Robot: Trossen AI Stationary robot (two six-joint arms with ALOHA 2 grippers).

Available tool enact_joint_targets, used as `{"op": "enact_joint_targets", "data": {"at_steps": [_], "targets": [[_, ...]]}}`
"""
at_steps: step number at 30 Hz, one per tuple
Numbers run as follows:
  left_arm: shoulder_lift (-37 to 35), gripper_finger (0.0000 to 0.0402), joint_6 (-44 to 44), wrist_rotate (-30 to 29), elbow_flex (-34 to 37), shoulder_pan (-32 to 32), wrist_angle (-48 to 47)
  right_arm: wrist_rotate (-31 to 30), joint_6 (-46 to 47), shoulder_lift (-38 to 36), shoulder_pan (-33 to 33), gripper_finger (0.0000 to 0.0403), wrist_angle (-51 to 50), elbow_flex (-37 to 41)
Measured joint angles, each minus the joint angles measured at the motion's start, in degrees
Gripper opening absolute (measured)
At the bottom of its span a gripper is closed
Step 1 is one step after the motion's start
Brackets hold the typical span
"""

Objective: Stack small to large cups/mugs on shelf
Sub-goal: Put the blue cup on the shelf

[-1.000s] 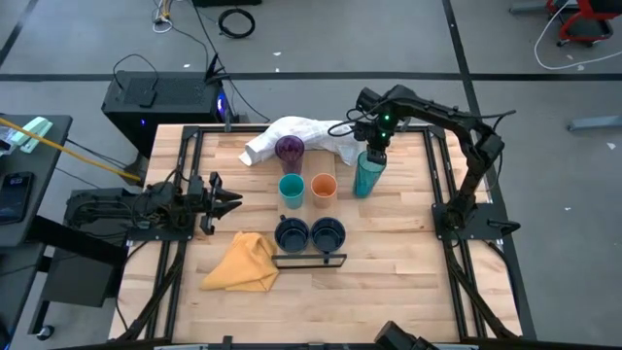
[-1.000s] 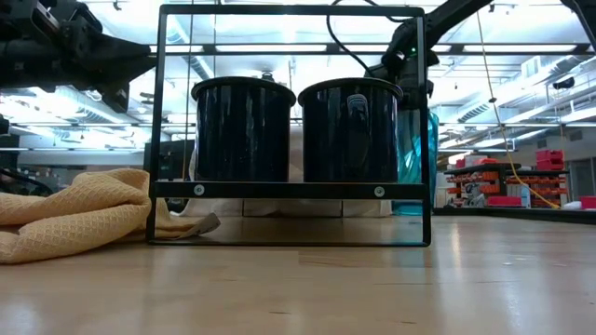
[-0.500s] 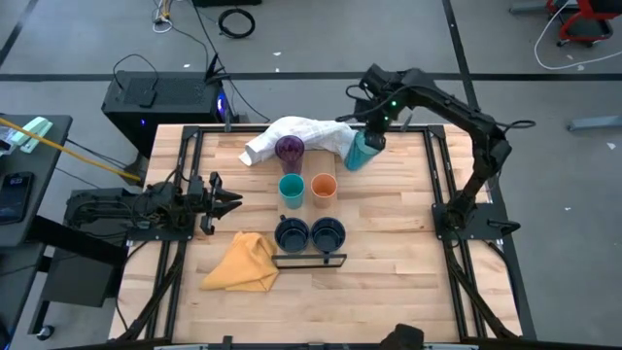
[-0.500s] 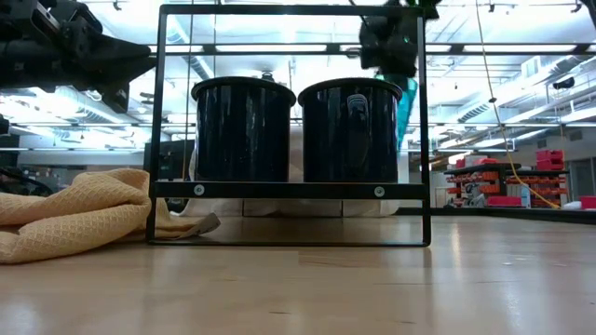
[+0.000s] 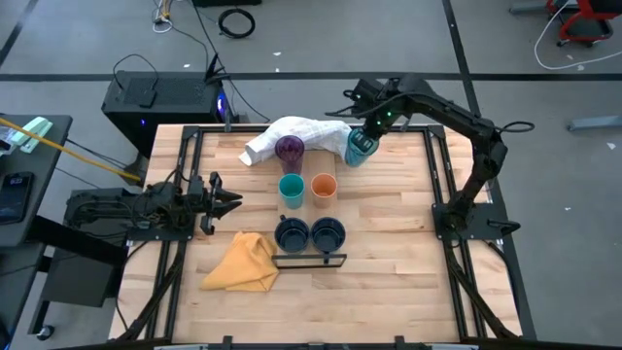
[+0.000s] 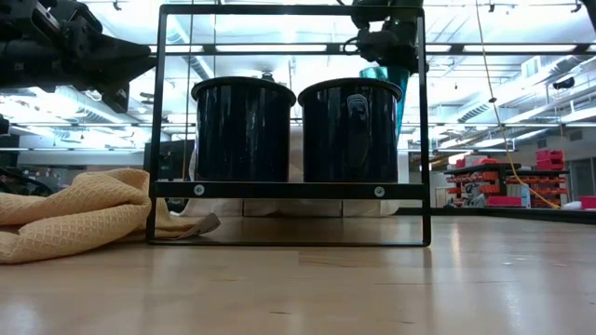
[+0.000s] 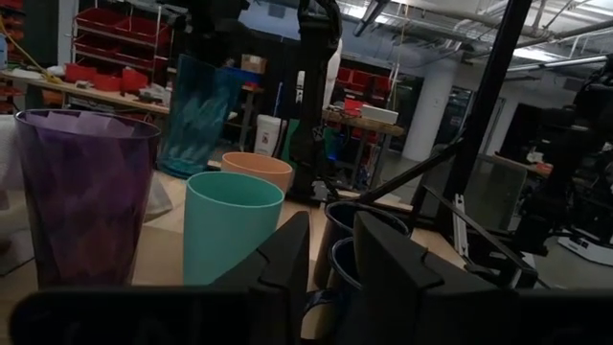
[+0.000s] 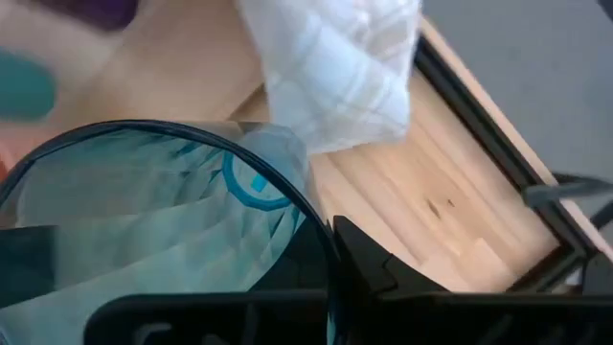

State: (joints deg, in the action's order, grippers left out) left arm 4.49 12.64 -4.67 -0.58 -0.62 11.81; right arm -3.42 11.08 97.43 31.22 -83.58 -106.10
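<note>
My right gripper (image 5: 373,122) hangs over the far right of the table, shut on the tall teal tumbler (image 5: 359,147), which is in the air, also in the low view (image 6: 395,86). The purple tumbler (image 5: 289,149), short teal cup (image 5: 292,188) and orange cup (image 5: 324,187) stand upright on their bases. Two navy mugs (image 5: 292,233) (image 5: 328,233) stand on the shelf (image 5: 309,210) behind its dark metal rim (image 5: 311,260). My left gripper (image 5: 229,201) rests at the table's left, open, fingers level toward the cups. My right gripper holds the teal tumbler by its wall at the rim (image 8: 321,240), coming from above and pointing steeply down. One finger (image 8: 362,264) shows outside the rim; the other is hidden by the tumbler. The tumbler hangs below the fingers, tilted and clear of the table.
A crumpled white cloth (image 5: 296,134) lies at the far edge, right beside the raised tumbler. A yellow cloth (image 5: 243,262) lies near the front left of the shelf. Bare wood stretches along the table's right and near sides (image 5: 398,243).
My right gripper has risen with the teal tumbler and drifted toward the far edge and the white cloth, rolling its wrist on the way. The tumbler, which stood upright on the table, is now lifted clear and tipped.
</note>
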Motion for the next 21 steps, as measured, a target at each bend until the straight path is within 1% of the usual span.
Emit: {"op": "enact_joint_targets", "data": {"at_steps": [3,9,16,21], "targets": [[-0.01,0.0089,-0.1,-0.02,-0.01,0.0,0.02,-1.59,6.15,0.2,-1.06,0.0005,0.08,0.0],[0.0,0.009,-0.17,0.0,-0.02,0.02,0.07,-1.25,13.02,1.1,-4.02,0.0005,-0.33,-0.02],[0.0,0.0098,0.09,0.0,0.0,0.01,0.31,-1.88,17.11,5.23,-7.15,0.0005,-1.06,0.02],[0.0,0.0095,0.23,0.87,-0.01,0.02,0.32,-3.02,18.63,6.03,-7.11,0.0005,-1.05,0.04]]}}
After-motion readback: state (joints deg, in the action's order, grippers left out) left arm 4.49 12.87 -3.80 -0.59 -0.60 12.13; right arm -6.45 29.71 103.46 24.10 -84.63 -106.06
